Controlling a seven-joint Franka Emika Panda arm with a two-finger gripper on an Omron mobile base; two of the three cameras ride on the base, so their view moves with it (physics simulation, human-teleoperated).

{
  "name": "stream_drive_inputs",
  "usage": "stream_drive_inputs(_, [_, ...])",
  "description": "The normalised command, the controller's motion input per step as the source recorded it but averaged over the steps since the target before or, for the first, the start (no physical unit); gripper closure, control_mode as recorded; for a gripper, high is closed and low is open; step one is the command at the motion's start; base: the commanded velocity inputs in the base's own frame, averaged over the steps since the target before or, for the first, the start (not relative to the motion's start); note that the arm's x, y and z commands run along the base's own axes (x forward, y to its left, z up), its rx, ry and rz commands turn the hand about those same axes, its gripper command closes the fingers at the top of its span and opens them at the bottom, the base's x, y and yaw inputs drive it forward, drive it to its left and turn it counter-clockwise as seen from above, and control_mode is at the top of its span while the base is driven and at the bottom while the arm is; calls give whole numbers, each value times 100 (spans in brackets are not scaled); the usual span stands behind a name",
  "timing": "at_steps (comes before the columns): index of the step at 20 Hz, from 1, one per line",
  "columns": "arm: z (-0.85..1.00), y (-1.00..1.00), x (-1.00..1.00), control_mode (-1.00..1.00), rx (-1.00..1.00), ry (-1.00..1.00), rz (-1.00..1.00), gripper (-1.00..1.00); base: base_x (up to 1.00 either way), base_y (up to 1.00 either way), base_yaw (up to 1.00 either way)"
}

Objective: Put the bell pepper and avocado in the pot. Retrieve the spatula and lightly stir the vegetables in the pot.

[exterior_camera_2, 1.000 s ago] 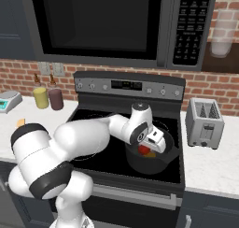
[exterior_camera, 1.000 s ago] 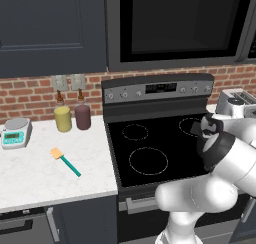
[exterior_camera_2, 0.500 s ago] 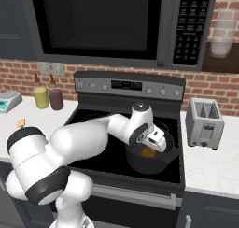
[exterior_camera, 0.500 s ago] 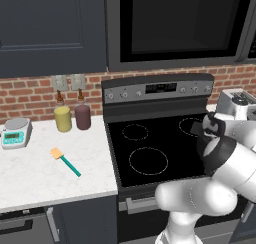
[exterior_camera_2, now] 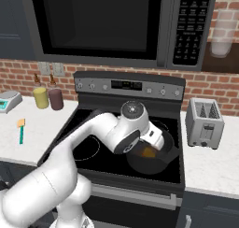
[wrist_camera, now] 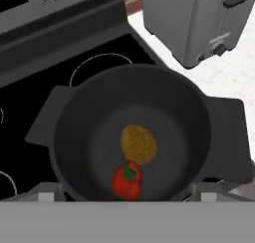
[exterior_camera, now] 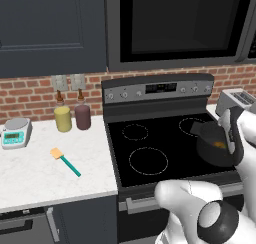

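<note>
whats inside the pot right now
In the hand view the pot holds the avocado and the bell pepper, side by side on its floor. The near strip of the floor is hidden behind the gripper.

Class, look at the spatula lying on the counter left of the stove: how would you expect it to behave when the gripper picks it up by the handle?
The spatula looks slim, so probably light. Its long teal handle appears straight, suggesting it stays stiff rather than drooping. It lies flat on the counter, so it seems unlikely to roll, though a thin handle might pivot in a loose grasp.
</note>
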Motion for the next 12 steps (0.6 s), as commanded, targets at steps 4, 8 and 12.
stream_drive_inputs(4, [97,54,-83,-100,-3,-1,2,-100,0,0,0])
stream_drive_inputs(8, [84,66,-77,-100,-1,5,8,-100,0,0,0])
stream_drive_inputs(12, [61,79,-68,-100,0,15,20,-100,0,0,0])
